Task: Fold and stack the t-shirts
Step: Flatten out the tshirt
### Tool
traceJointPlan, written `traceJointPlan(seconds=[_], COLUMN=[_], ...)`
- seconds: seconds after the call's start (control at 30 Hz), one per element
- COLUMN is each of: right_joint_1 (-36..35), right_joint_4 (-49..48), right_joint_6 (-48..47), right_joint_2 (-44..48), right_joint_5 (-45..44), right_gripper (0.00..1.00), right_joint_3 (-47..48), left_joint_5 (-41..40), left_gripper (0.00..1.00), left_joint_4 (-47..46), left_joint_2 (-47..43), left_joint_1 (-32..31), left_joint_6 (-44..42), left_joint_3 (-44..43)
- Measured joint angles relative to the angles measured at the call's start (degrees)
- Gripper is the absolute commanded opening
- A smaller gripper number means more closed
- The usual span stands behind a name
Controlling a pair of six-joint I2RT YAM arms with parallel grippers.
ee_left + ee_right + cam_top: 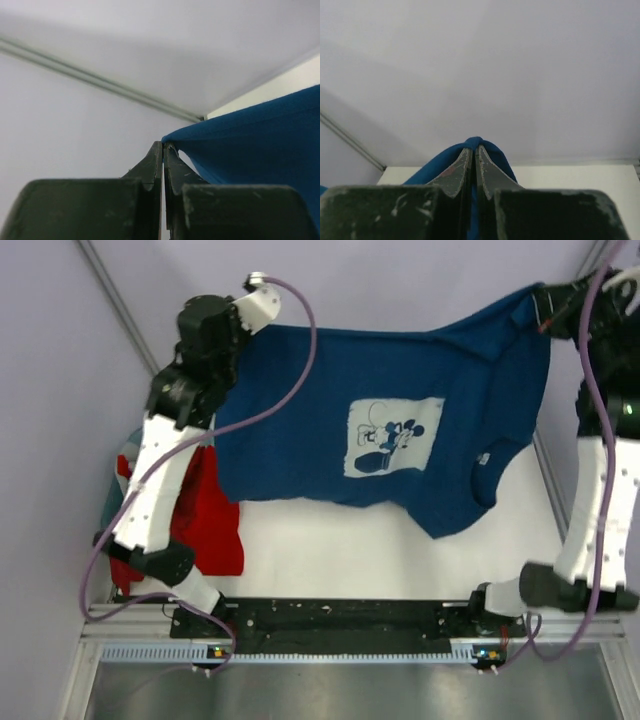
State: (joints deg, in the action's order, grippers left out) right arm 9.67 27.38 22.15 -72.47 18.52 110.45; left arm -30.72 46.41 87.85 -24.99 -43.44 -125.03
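White tabletop with pale walls all round, and the navy t-shirt is taking up most of the far half. It's being held stretched between the two arms by its far corners, with the print facing up and the near edge drooping toward the table. My guess is they're pulling it flat so it can be laid down neatly for folding.

The red t-shirt is lying bunched at the left edge, partly under the left arm, probably waiting its turn. A sliver of teal basket is peeking out beside it. I'm seeing a bit of grey-white cloth there too.

The white graphic is only showing up in the overhead view. The wrist cams are giving the grip detail that the overhead isn't. The left gripper is clenching a blue corner right at its tips, and the right gripper is pinching a fold of the same shirt that's bulging over its fingertips.
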Motion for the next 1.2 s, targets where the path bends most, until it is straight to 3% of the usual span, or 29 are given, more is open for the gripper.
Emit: traceJointPlan(seconds=[0.2,0.3,0.47,0.6,0.7,0.87,1.03,1.2], right_joint_1=[0.96,2.40,6.05,8.55,9.11,9.16,9.20,9.20], right_joint_4=[-2.34,-3.85,-5.49,-5.81,-6.86,-8.90,-2.23,5.25], right_joint_6=[5.35,10.08,13.66,13.42,11.85,8.70,5.66,5.16], right_joint_2=[-34.60,-44.78,-43.91,-36.74,-26.75,-2.71,15.63,27.08], right_joint_5=[4.13,5.68,7.19,9.84,11.30,13.49,10.93,7.34], right_gripper=[0.00,0.00,0.00,0.00,0.00,0.00,0.00,0.00], right_joint_3=[30.53,39.32,36.87,33.90,25.40,-5.66,-36.92,-58.29], left_joint_5=[-4.74,-5.22,-4.04,-2.29,-1.51,0.55,4.35,8.83], left_gripper=[0.00,0.00,0.00,0.00,0.00,0.00,0.00,0.00], left_joint_4=[-23.26,-32.20,-41.16,-44.81,-45.20,-41.79,-28.11,-16.85], left_joint_2=[17.70,22.38,24.68,20.70,15.04,5.09,-2.16,-4.61], left_joint_1=[0.44,0.76,1.03,0.92,0.96,1.33,1.60,1.55], left_joint_6=[-11.72,-16.79,-21.33,-21.70,-21.66,-19.50,-13.22,-5.33], left_joint_3=[-2.82,-3.98,-8.04,-6.14,1.14,18.78,39.10,54.66])
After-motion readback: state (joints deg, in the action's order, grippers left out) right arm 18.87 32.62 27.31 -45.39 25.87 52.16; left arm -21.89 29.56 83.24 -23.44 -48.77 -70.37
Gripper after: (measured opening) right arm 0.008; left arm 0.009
